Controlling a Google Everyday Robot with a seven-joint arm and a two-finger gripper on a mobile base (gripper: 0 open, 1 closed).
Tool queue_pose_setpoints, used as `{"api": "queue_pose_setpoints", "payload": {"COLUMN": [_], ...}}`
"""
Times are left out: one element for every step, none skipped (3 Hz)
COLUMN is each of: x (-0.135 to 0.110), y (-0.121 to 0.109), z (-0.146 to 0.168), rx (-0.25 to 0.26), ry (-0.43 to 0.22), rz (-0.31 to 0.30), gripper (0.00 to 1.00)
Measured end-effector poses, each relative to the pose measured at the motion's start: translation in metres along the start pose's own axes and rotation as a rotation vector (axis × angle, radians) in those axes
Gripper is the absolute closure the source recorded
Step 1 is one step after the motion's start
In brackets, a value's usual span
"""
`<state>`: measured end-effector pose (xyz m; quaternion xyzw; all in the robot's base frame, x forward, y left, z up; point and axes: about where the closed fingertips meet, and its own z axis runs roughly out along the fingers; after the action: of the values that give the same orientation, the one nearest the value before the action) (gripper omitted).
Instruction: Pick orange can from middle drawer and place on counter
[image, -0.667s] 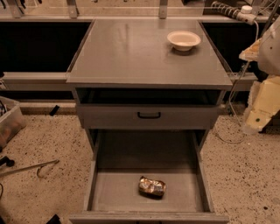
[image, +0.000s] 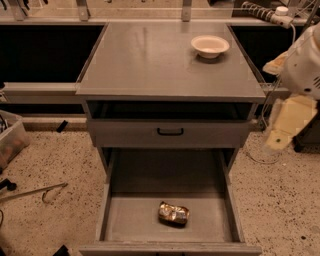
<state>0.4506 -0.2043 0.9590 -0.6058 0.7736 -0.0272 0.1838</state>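
Note:
The orange can (image: 174, 213) lies on its side on the bare floor of the open middle drawer (image: 120, 220), near the front and slightly right of centre. It is dented, orange-gold with silvery patches. The counter (image: 150, 60) is the flat grey top of the cabinet. My gripper (image: 287, 125) hangs from the white arm at the right edge of the view. It is beside the cabinet higher than the counter top, well above and to the right of the can. It holds nothing that I can see.
A white round bowl (image: 210, 46) stands at the back right of the counter. The upper drawer front with a black handle (image: 170, 132) is closed. A clear bin (image: 10, 140) and a thin rod (image: 35, 192) lie on the speckled floor at the left.
The arm and gripper have shifted slightly to the left, toward the cabinet. The can, drawer and bowl have not moved.

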Motion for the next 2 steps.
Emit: {"api": "queue_pose_setpoints", "payload": {"x": [-0.026, -0.045], "y": [0.004, 0.018], "z": [0.061, 0.120], "rx": [-0.031, -0.106], "ry": [-0.115, -0.198], "rz": [-0.021, -0.034], "gripper": [0.00, 0.00]}}
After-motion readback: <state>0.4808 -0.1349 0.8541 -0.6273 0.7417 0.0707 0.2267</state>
